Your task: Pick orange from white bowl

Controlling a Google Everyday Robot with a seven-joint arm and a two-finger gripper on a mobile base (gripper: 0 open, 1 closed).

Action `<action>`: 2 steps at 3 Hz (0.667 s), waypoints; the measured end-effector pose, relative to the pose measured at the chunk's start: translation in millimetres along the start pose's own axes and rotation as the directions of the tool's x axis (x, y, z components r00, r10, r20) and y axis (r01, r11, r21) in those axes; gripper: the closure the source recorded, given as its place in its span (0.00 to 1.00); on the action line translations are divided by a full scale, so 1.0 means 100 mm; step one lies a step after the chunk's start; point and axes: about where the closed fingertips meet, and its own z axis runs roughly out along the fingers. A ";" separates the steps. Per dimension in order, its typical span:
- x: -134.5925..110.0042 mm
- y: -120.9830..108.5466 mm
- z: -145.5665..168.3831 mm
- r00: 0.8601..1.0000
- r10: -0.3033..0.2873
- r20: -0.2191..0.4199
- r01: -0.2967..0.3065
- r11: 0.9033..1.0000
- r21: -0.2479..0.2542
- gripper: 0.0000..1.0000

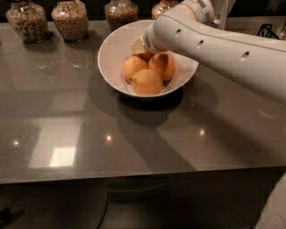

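Note:
The white bowl (112, 51) stands on the grey counter, toward the back. Several oranges lie in it: one at the front (146, 82), one at the left (133, 67), one at the right (163, 65), and one at the back (145, 56), mostly hidden under the arm. My white arm (210, 44) reaches in from the right over the bowl's far side. My gripper (139, 46) is down inside the bowl at its back, just above the rear orange. Only a small pale part of it shows past the arm.
Several glass jars of grain stand along the counter's back edge, among them one (69, 18) to the left of the bowl and one (121, 12) behind it. The counter's front edge runs low across the view. A dark object (268, 30) sits at the far right.

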 end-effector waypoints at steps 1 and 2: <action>-0.02 -0.01 0.00 1.000 0.000 0.000 0.000 1.000 0.000 1.00; -0.12 0.05 -0.12 0.999 -0.029 0.038 0.030 0.999 -0.031 1.00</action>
